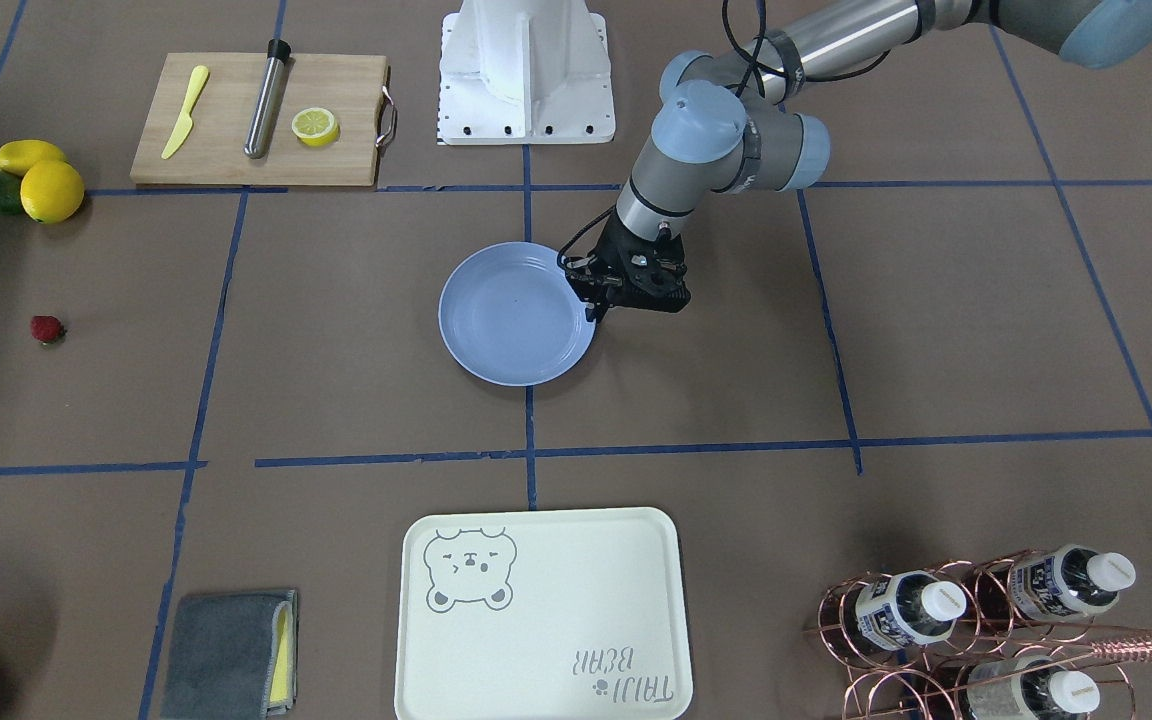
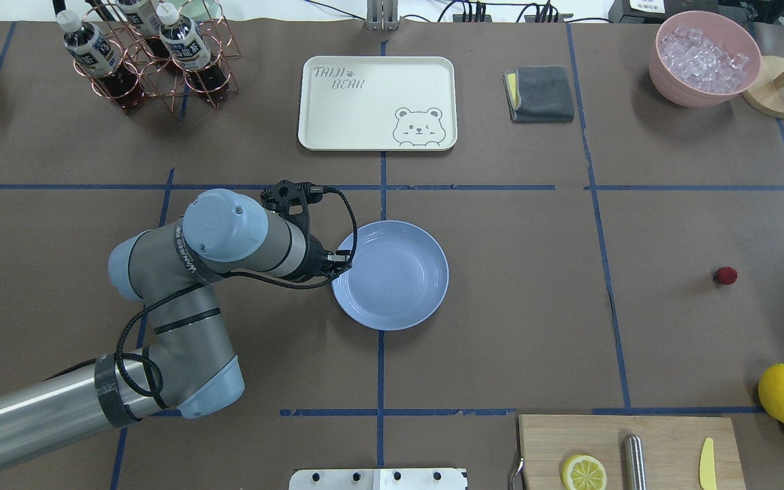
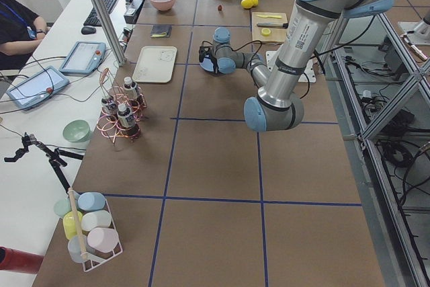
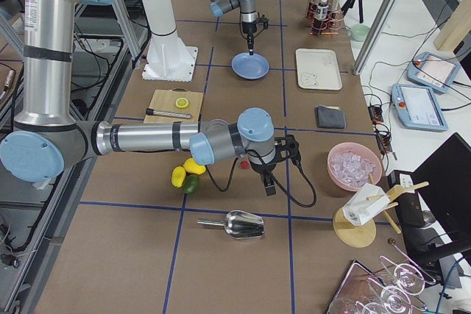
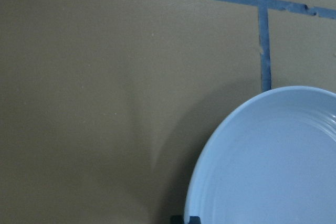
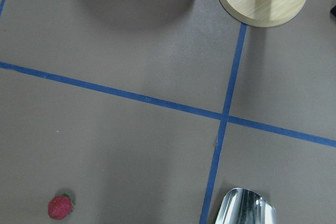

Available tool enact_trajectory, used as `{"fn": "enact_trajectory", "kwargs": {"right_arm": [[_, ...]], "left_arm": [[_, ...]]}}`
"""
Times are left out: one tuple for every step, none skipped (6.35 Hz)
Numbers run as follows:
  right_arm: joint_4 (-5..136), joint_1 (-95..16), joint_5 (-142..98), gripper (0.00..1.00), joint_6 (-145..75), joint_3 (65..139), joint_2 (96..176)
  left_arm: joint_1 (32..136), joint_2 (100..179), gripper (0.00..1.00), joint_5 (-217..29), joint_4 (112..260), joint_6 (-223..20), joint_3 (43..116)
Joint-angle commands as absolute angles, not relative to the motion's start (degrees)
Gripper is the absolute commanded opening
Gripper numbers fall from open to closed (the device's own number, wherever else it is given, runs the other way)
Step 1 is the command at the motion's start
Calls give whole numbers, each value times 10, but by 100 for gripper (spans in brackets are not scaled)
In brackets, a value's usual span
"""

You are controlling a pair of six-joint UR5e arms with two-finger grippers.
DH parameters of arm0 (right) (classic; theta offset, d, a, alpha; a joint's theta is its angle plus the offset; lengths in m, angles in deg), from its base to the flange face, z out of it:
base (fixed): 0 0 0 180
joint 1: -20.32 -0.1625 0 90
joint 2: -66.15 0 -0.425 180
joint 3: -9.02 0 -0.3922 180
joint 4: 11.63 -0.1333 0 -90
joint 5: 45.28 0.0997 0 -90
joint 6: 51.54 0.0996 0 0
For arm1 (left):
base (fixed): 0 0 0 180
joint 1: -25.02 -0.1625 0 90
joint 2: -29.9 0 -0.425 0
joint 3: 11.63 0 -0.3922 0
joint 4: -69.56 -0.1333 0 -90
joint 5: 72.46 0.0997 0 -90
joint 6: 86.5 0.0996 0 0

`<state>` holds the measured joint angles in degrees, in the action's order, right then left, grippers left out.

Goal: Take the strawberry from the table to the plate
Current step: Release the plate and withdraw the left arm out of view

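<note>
**Berry on the tabletop, plate has nothing in it**

The big flat tabletop (image 1: pixel 336 380) is covered in brown paper with blue tape lines (image 1: pixel 526 455) on it. The right arm (image 4: pixel 147 137) is the big near one in the right side view, and it reaches out low over the paper. The right fingers (image 4: pixel 269 185) point down near the berry, but I cannot tell if they are spread or pinched. The left fingers (image 1: pixel 596 308) hang at the rim of the plate (image 1: pixel 511 320), and they are almost shut.

The plate is round, shallow, shiny and light blue. The strawberry (image 1: pixel 47 329) is tiny and dark red, with a little green top. It lies on the tabletop, well apart from the plate.

I think this is the step where the left fingers let go of the plate's rim. Next the right fingers need to come down around the berry and squeeze softly, since it is small and could roll.
</note>
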<state>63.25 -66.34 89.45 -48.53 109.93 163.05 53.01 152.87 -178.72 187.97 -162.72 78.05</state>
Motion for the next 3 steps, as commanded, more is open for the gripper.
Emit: {"fn": "enact_trajectory", "kwargs": {"right_arm": [[632, -663, 895, 100, -486, 1100, 1631], [632, -663, 895, 100, -485, 1104, 1629], [631, -663, 896, 100, -486, 1109, 1625]], "left_arm": [[530, 1525, 58, -1785, 1880, -1625, 781], [531, 1525, 100, -1785, 1879, -1597, 783], [555, 1507, 100, -1792, 1876, -1545, 816]]}}
